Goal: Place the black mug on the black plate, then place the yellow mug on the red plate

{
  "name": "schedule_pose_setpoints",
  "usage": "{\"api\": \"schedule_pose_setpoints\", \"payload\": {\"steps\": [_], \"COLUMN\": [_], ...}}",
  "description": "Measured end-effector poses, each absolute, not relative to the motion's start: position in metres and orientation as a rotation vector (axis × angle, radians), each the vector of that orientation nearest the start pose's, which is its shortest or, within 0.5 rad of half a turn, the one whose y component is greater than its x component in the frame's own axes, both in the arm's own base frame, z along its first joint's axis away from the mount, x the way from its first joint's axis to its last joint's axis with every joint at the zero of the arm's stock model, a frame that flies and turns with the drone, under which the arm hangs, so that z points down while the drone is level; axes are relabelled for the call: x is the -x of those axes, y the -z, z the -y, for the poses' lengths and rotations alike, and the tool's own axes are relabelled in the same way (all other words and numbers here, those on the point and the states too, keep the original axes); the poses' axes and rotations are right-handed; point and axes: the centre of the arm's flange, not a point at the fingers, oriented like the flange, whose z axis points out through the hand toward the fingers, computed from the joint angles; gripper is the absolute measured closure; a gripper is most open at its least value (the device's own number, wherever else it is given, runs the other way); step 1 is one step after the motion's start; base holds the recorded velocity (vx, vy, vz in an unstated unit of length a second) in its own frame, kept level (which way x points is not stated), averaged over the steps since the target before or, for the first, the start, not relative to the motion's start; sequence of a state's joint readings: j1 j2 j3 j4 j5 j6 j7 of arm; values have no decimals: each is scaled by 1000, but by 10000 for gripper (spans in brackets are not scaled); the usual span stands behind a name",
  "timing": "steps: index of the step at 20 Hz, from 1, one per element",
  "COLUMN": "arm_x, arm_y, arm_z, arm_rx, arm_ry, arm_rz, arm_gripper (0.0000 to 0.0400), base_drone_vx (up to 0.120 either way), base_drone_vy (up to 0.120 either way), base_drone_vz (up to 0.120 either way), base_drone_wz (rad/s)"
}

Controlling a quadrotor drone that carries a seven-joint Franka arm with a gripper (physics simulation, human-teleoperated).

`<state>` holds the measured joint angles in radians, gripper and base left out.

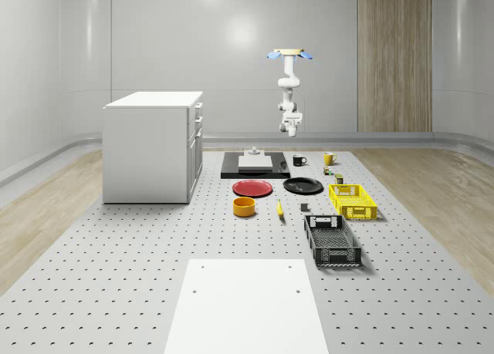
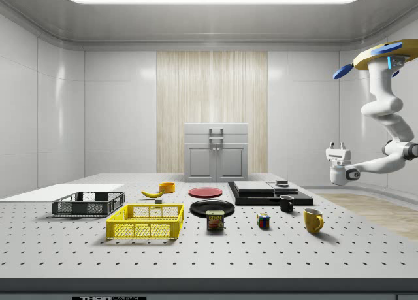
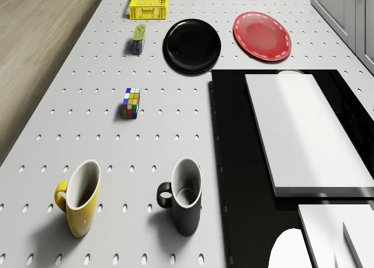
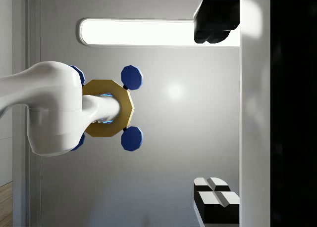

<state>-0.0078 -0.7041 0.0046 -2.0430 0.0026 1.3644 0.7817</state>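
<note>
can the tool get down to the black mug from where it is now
Probably yes. The drone hovers high beyond the mugs' end of the table, and the tool hangs in open air above the black mug. The mug stands upright with free space around it, apart from the yellow mug; nothing sits between.

The drone (image 2: 379, 55) hovers high in the air, its arm (image 2: 385, 110) hanging down and bending sideways. The tool (image 2: 337, 146) points upward, its 2 fingers (image 4: 214, 26) spread apart, holding nothing.
</note>
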Motion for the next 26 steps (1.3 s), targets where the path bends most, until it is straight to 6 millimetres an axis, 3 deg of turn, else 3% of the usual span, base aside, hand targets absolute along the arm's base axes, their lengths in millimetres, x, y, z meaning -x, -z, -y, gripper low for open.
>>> {"api": "schedule_pose_setpoints", "payload": {"steps": [26], "arm_x": [-302], "arm_y": [-691], "arm_z": [-5], "arm_rx": [2925], "arm_ry": [95], "arm_rz": [-1212], "arm_gripper": [0], "base_drone_vx": [0], "base_drone_vy": [0], "base_drone_vz": [0], "base_drone_wz": [0]}}
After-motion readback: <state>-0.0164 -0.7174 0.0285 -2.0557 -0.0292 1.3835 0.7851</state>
